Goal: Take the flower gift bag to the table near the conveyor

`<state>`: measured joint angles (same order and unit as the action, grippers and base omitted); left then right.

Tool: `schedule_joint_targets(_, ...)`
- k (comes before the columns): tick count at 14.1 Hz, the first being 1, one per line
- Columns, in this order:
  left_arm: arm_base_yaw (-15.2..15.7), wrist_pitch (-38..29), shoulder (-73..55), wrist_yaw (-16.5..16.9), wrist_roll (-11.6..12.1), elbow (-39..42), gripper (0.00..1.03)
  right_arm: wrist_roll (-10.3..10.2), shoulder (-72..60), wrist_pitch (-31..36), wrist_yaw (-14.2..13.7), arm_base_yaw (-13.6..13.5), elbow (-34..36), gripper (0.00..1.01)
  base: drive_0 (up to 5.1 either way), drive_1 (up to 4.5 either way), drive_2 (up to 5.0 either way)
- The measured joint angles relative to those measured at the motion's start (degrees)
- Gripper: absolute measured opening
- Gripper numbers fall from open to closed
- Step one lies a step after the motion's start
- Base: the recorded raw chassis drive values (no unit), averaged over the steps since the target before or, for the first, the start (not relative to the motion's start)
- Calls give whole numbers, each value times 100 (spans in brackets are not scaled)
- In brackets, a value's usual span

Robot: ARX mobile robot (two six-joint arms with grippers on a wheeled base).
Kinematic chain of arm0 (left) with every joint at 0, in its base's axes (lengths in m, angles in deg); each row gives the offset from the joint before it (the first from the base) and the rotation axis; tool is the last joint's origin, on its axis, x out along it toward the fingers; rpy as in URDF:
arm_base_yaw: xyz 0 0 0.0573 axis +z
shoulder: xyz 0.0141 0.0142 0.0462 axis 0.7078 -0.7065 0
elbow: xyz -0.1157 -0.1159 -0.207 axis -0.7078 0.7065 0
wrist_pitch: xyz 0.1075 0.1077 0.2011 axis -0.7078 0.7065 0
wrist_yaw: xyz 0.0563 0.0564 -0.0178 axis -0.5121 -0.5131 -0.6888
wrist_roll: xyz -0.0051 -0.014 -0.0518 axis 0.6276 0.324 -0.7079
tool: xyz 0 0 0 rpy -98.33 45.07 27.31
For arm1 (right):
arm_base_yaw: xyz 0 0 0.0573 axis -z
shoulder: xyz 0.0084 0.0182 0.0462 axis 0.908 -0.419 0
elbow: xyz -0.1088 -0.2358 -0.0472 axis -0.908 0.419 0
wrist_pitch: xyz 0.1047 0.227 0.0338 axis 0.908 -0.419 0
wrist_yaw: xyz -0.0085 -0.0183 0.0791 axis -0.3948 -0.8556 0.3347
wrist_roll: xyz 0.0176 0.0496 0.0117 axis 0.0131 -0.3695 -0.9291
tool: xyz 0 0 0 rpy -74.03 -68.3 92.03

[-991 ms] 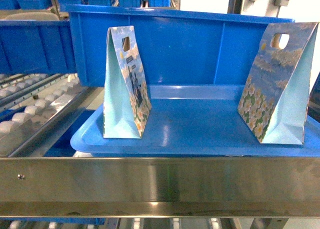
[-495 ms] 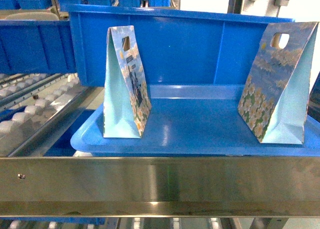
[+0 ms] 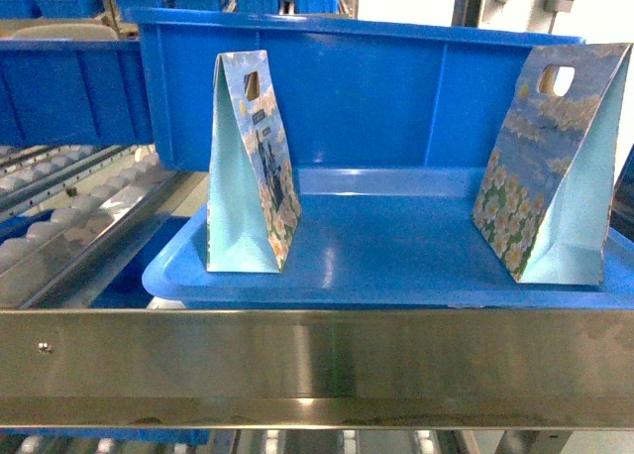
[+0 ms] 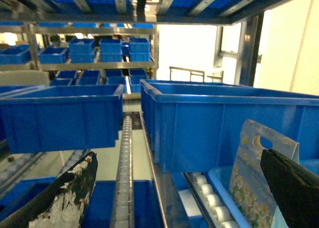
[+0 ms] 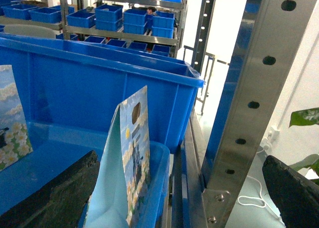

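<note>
Two flower gift bags stand upright on a shallow blue tray [image 3: 396, 276] on the conveyor [image 3: 59, 226]. One bag [image 3: 250, 167] is on the tray's left, the other [image 3: 550, 167] on its right. Neither gripper shows in the head view. My left gripper [image 4: 178, 154] is open and holds nothing; the left bag [image 4: 251, 183] stands just inside its right finger [image 4: 294, 188]. My right gripper [image 5: 180, 157] is also open and empty; the right bag [image 5: 132, 158] stands next to its left finger [image 5: 60, 198]. The table is out of view.
A deep blue bin [image 3: 347, 87] stands right behind the tray. A steel rail [image 3: 317, 365] crosses the front of the rack. A steel upright with holes [image 5: 249, 103] rises right of the tray. More blue bins [image 4: 65, 113] sit on the left lanes and on far shelves.
The head view has drifted a few pixels, so the bags sit slightly further right in the picture. Both bags stand as before.
</note>
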<state>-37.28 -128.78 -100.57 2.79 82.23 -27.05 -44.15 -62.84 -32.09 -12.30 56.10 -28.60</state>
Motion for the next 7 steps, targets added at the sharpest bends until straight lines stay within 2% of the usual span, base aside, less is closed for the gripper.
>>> schedule_joint_targets(2, -439, 538, -813, -72, -146, -717, 98, 46, -446, -7, 4, -55, -468, 98, 0, 0, 0)
schedule_joint_targets(3, -761, 925, -1062, -160, -144, -1091, 98, 48, -590, -260, 11, -63, -752, 98, 0, 0, 0)
schedule_joint_targets(5, -1512, 1384, -1438, -581, -116, -1847, 98, 26, -793, -664, 7, -63, -1255, 98, 0, 0, 0)
schedule_joint_targets(7, -2149, 1644, -1808, -713, -76, -2505, 98, -63, -916, -1270, -37, -92, -1816, 98, 0, 0, 0)
